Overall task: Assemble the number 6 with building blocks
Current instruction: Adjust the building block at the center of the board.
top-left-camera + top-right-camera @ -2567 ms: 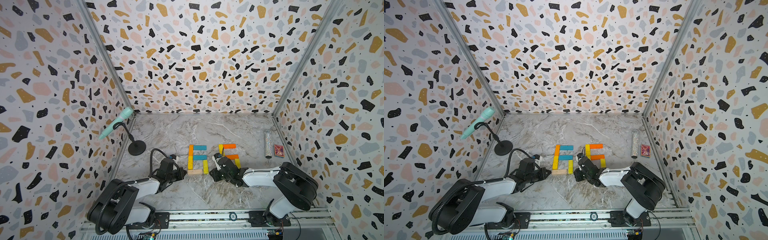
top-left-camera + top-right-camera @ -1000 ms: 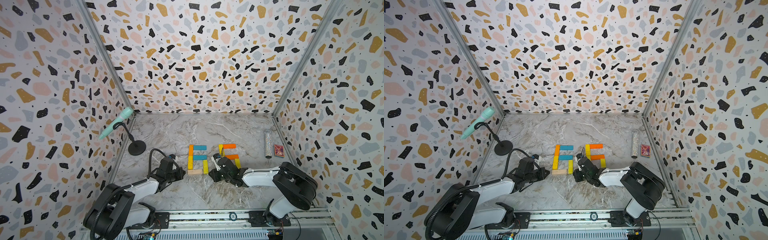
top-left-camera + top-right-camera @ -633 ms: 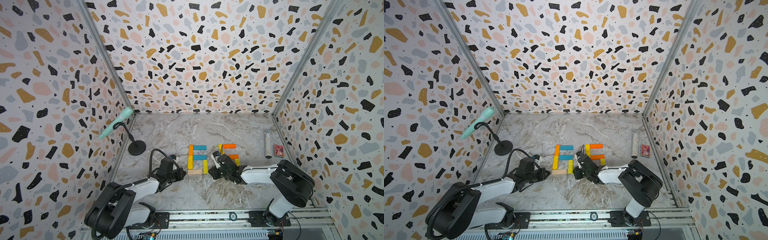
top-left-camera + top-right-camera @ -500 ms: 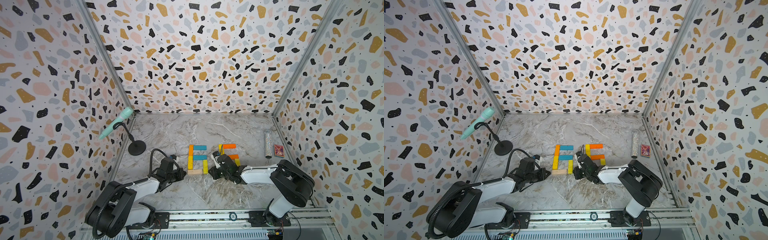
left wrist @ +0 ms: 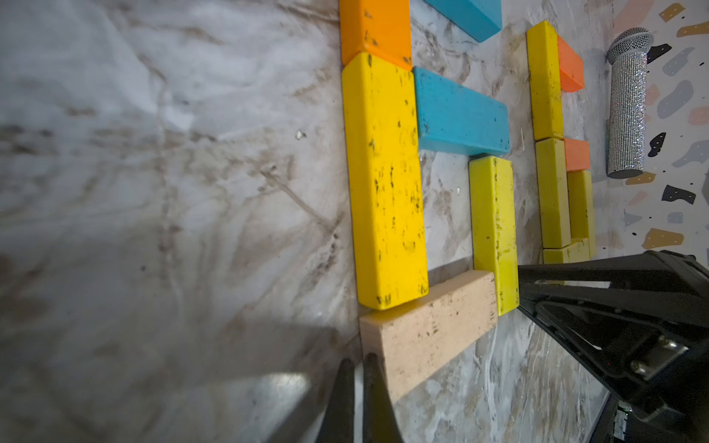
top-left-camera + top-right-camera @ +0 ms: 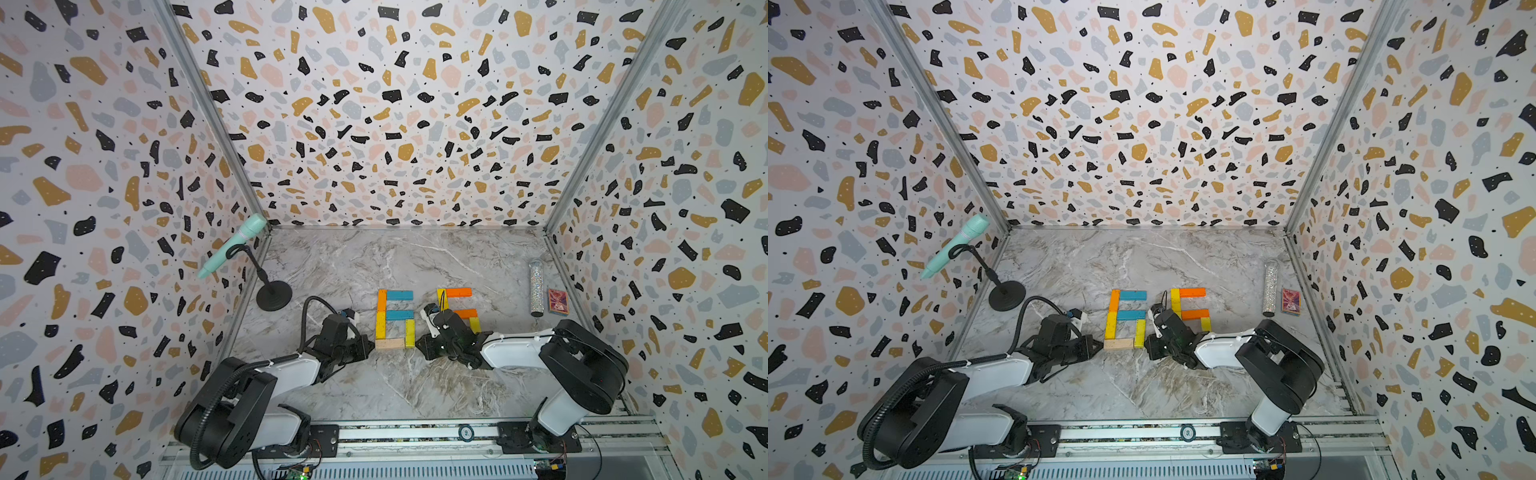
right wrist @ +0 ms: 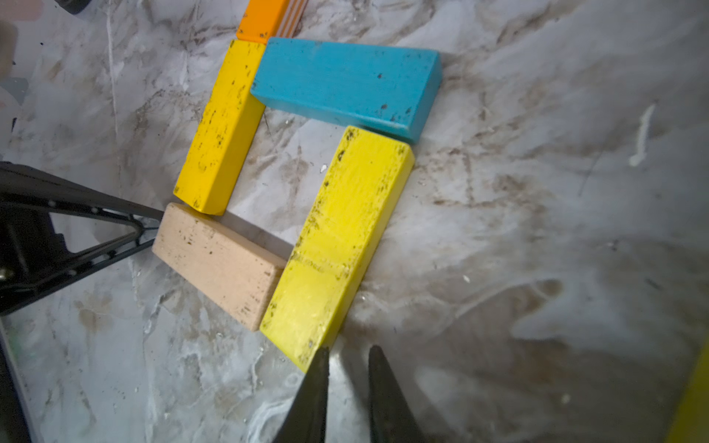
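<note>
While both arms seem to be squaring its lower loop, number 6 (image 6: 400,314) is lying near the desk (image 6: 374,390) centre. Left pincer (image 5: 355,364): closed, tip touching pale plank (image 5: 429,326). Right pincer (image 7: 347,351): barely parted, empty, meeting yellow plank (image 7: 337,245) at its corner. Next move is probably calling for light nudges.

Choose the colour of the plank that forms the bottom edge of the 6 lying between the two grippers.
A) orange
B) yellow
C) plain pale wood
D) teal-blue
C: in both top views the plain pale wood plank lies across the bottom of the number 6, closing its square loop.
</note>
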You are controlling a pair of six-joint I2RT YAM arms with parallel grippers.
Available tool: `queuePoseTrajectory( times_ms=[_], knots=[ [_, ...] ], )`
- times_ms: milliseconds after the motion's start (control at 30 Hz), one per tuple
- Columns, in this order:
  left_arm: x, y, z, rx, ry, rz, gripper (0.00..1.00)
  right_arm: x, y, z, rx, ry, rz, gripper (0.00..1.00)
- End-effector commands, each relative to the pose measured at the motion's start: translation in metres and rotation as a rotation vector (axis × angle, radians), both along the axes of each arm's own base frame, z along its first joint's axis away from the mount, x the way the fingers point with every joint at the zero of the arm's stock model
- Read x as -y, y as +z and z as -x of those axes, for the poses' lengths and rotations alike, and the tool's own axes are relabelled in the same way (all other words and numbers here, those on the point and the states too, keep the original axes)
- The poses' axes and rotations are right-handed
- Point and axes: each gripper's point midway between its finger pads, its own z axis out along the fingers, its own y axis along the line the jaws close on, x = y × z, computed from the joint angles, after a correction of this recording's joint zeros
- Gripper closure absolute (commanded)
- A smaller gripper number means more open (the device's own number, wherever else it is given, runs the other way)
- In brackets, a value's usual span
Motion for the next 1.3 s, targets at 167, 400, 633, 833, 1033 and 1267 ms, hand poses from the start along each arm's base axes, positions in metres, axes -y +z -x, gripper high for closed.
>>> queuePoseTrajectory(
  times_ms=[167, 400, 633, 833, 1033, 1267],
  knots=[
    [0.007, 0.009, -0.009, 0.04, -0.017, 0.023, 1.0, 0.013, -0.005, 0.008, -0.022, -0.023, 0.036, 0.79],
    [0.011, 0.012, -0.015, 0.047, -0.014, 0.037, 1.0, 0.018, 0.002, 0.011, -0.008, -0.03, 0.038, 0.79],
    [0.004, 0.009, -0.014, 0.042, 0.007, -0.004, 1.0, 0.018, 0.004, 0.014, 0.0, -0.021, 0.036, 0.79],
    [-0.015, 0.015, -0.017, 0.049, 0.058, -0.106, 1.0, 0.015, 0.015, 0.006, 0.03, -0.027, 0.041, 0.79],
    [-0.02, 0.029, -0.034, 0.101, 0.063, -0.166, 1.0, 0.015, 0.037, -0.017, 0.083, -0.037, 0.044, 0.8],
    [-0.019, 0.023, -0.044, 0.105, 0.041, -0.205, 1.0, 0.015, 0.054, -0.047, 0.133, -0.04, 0.039, 0.8]
  ],
)
